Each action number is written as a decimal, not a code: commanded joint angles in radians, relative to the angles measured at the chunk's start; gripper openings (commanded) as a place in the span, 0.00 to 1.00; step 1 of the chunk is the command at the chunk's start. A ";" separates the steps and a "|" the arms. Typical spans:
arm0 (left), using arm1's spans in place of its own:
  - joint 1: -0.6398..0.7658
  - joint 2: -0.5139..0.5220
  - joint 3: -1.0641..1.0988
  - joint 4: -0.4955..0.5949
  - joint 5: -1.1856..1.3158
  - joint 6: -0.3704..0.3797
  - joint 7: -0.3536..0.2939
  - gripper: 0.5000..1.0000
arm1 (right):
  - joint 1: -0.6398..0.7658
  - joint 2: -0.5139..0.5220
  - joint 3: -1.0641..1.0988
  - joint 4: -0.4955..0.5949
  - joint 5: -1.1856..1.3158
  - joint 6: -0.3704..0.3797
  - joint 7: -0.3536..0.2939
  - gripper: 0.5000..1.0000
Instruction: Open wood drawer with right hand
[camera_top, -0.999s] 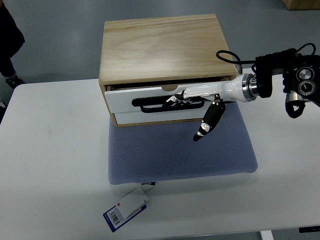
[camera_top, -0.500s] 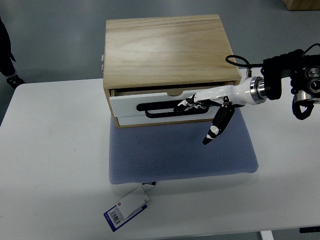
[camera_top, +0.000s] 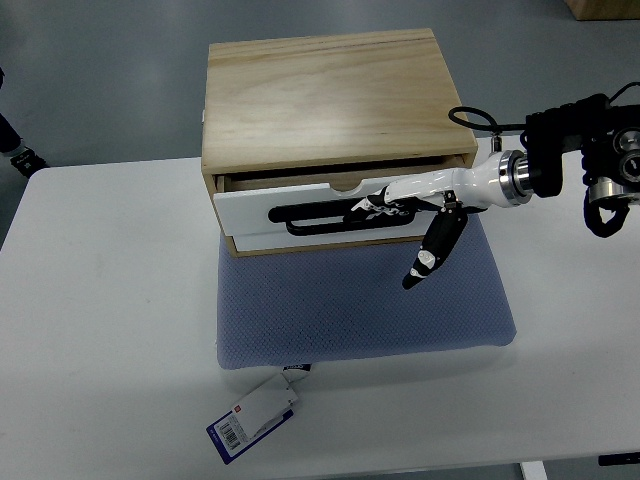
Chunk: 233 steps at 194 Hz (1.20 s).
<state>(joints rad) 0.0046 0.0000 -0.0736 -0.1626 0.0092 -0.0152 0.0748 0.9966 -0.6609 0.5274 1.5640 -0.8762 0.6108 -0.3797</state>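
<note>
- The wooden box (camera_top: 330, 100) sits at the far side of the white tabletop (camera_top: 110, 330), with its near edge on a blue mat (camera_top: 360, 300).
- Its white drawer (camera_top: 250, 208) sticks out a little at the front, so it is just a bit open.
- The right hand (camera_top: 400, 205) comes in from the right, and its fingers (camera_top: 372, 206) are hooked into the black handle (camera_top: 310, 214), holding it.
- The thumb (camera_top: 428, 252) hangs down over the mat and touches nothing.
- The fingers hold only the right part of the handle, so I think a pull could turn the drawer sideways and jam it.
- The whole box could slide along the mat with the drawer, because nothing holds it back.
- The fingers could also slip out of the handle if the hook is shallow.
</note>
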 joint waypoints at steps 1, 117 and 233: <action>0.000 0.000 0.000 0.000 0.000 0.000 0.000 1.00 | 0.000 -0.002 0.000 0.019 0.009 0.000 -0.018 0.90; 0.000 0.000 0.000 0.000 0.000 0.000 -0.001 1.00 | 0.022 -0.060 -0.030 0.094 0.092 0.000 -0.064 0.90; 0.000 0.000 0.000 0.000 0.000 0.000 -0.001 1.00 | 0.123 -0.089 -0.032 0.103 0.175 0.000 -0.067 0.90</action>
<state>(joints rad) 0.0046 0.0000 -0.0736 -0.1626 0.0092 -0.0156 0.0742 1.0809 -0.7369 0.4958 1.6689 -0.7283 0.6110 -0.4453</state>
